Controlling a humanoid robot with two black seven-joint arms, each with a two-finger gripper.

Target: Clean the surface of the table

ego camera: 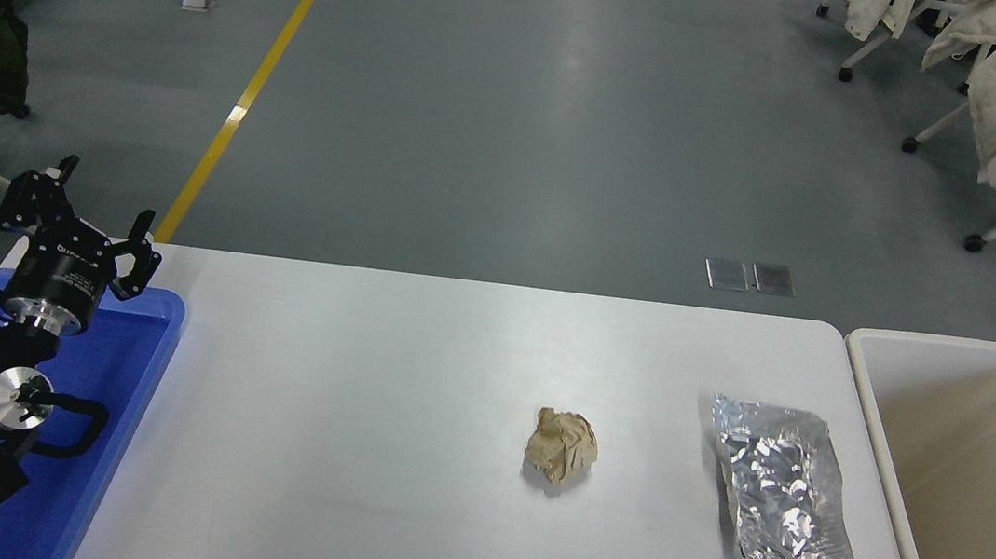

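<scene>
Foil, a crinkled silver sheet (782, 485), lies far right of the empty, spread-fingered left gripper (78, 222) — thin, flat, likely to slip any pinch off the white table surface (347, 450); right gripper unseen.

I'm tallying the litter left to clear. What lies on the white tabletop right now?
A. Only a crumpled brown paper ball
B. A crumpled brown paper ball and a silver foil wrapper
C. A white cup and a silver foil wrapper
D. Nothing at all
B: the crumpled brown paper ball sits near the middle of the table surface, and the silver foil wrapper lies to its right, apart from it.
</scene>
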